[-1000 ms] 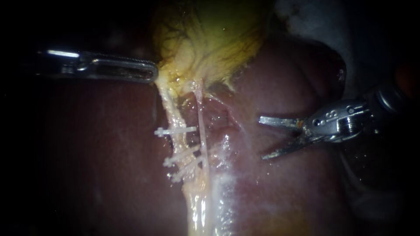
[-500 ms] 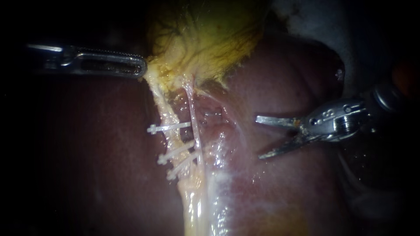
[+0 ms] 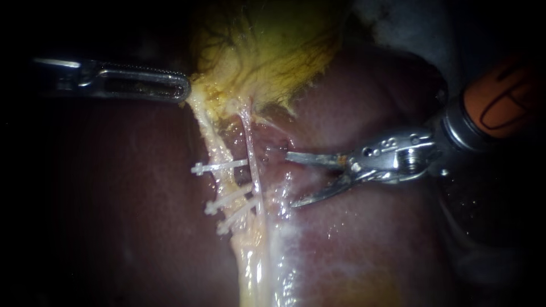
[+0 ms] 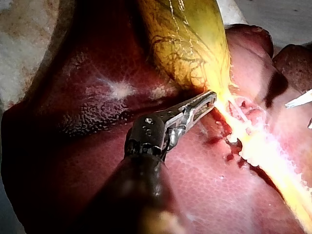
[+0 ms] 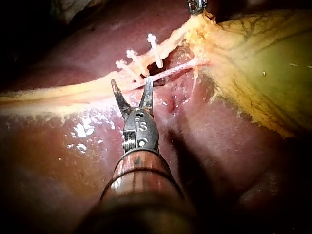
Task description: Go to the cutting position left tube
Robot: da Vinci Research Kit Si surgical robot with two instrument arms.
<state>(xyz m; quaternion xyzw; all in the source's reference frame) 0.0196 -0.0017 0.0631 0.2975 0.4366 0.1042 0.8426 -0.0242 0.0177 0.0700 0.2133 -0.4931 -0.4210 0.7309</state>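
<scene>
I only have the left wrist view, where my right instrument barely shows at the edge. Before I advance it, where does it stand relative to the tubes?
Observer: The endoscope view shows your right instrument open, short of both tubes, with nothing between its blades.
Operator: Is the left tube clipped?
Observer: Yes. Three clips cross the left tube, with a gap between the top clip and the lower two.
Operator: Is anything in the way?
Observer: A thin tube runs between your right instrument and the clipped tube. In the right wrist view it passes just ahead of the open tips.
</scene>
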